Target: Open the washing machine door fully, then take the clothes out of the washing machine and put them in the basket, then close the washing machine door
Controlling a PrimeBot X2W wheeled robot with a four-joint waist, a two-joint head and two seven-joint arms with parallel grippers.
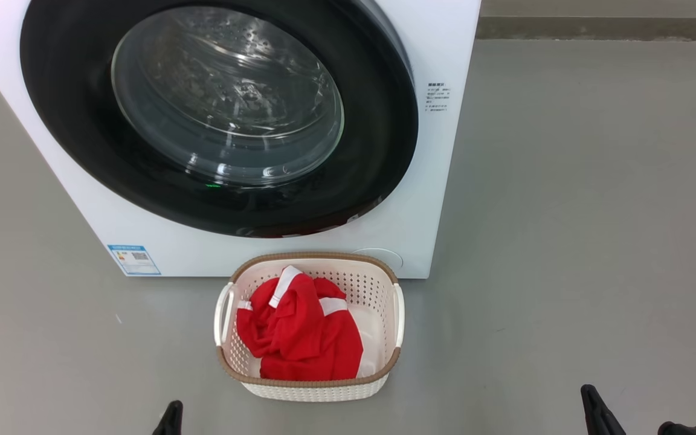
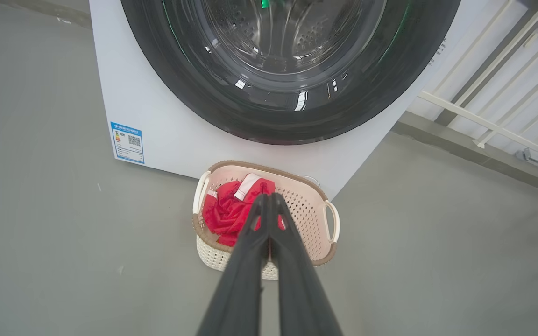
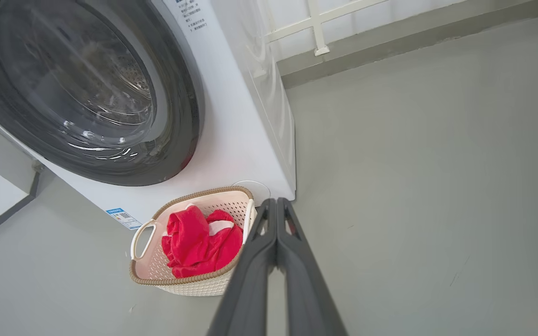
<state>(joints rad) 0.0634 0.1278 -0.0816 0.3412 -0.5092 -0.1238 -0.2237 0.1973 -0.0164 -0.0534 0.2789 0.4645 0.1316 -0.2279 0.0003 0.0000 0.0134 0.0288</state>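
Standing on the grey floor [image 1: 565,241]: washer [image 1: 444,181], white, blue label [image 1: 133,260] at its lower left corner. Door [image 1: 70,121]: shut flush against the washer front, steel drum visible through the glass. Basket [image 1: 315,257]: on the floor just before the washer. Clothes [image 1: 299,332]: red with white stripes, heaped inside the basket, toward its left side. Left gripper [image 2: 267,196]: fingers pressed together, holding nothing, near side of the basket. Right gripper [image 3: 277,200]: fingers pressed together, holding nothing, to the basket's right.

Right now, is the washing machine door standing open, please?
No, the door sits shut, flush against the washing machine's white front.
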